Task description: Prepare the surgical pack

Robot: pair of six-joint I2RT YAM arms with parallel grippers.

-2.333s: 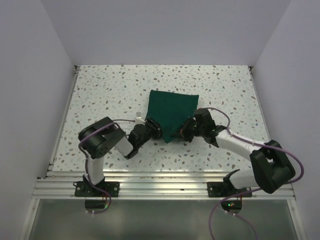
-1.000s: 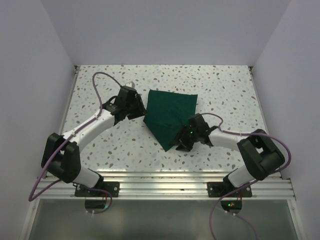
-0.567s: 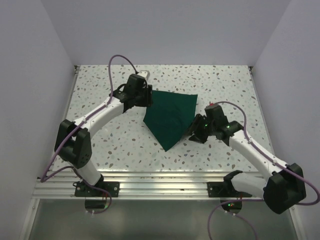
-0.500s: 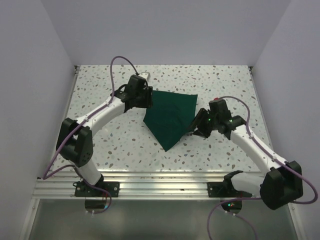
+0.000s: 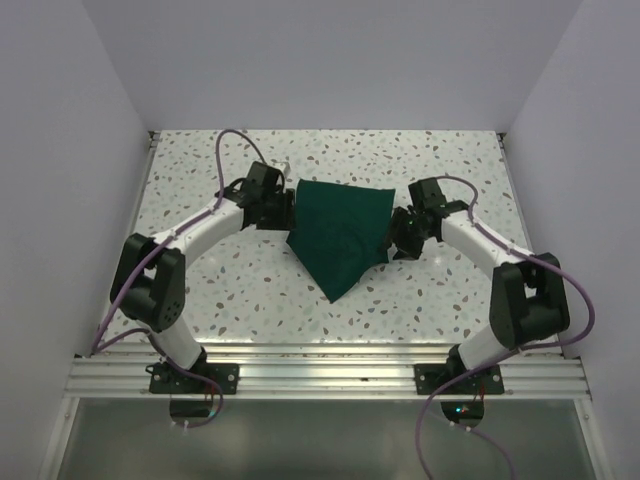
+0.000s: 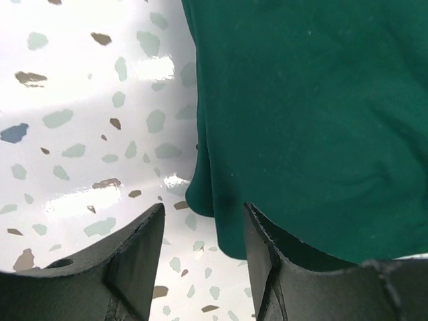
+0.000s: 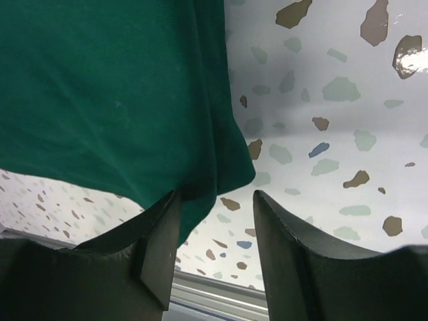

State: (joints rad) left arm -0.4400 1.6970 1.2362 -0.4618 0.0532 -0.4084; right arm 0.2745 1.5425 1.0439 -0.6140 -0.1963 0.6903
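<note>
The surgical pack (image 5: 340, 232) lies flat between the left gripper (image 5: 280, 206) and right gripper (image 5: 398, 238), each part-open astride its edge, holding nothing. Closing shallow may pinch one layer only, skewing the fold.

Matt, softly creased cloth: surgical pack (image 5: 340, 232). Glossy, smooth speckled table (image 5: 450, 160) (bright glare patches).

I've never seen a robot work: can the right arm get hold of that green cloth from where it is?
Probably yes: the right gripper is open at the green cloth's edge, with nothing in between.
</note>
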